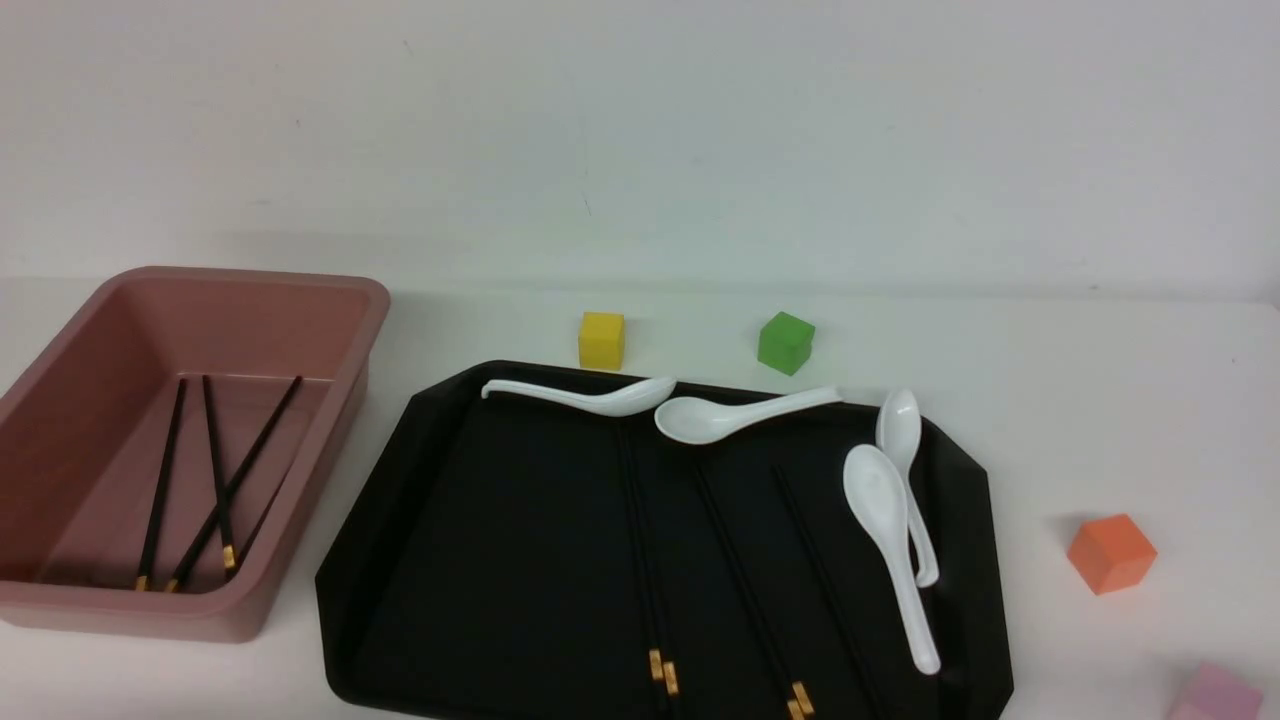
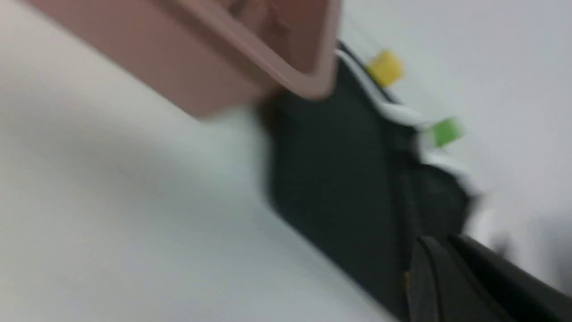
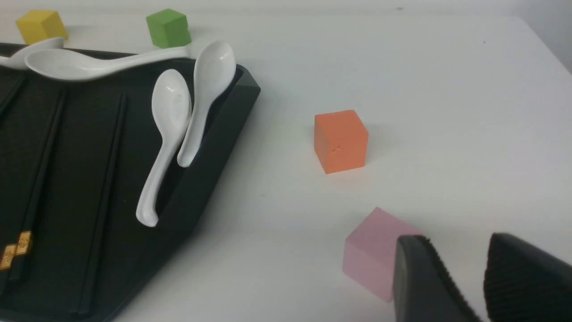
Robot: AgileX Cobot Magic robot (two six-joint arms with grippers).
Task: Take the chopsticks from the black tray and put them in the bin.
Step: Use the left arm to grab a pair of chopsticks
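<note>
The pink bin (image 1: pixel 352 388) stands at the left and holds several black chopsticks (image 1: pixel 215 470) with gold bands. The black tray (image 1: pixel 400 520) lies in the middle with several more chopsticks (image 1: pixel 745 580) lying lengthwise on it; they also show in the right wrist view (image 3: pixel 40 179). Neither gripper shows in the front view. The left wrist view is blurred: my left gripper (image 2: pixel 440 241) has its fingers together, near the tray's (image 2: pixel 335 179) edge. My right gripper (image 3: pixel 456 241) is open and empty over the table, right of the tray (image 3: pixel 201 179).
Several white spoons (image 1: pixel 890 520) lie along the tray's far and right sides. A yellow cube (image 1: pixel 601 340) and a green cube (image 1: pixel 785 343) stand behind the tray. An orange cube (image 1: pixel 1110 553) and a pink cube (image 3: pixel 375 250) stand right of it, the pink one beside my right fingers.
</note>
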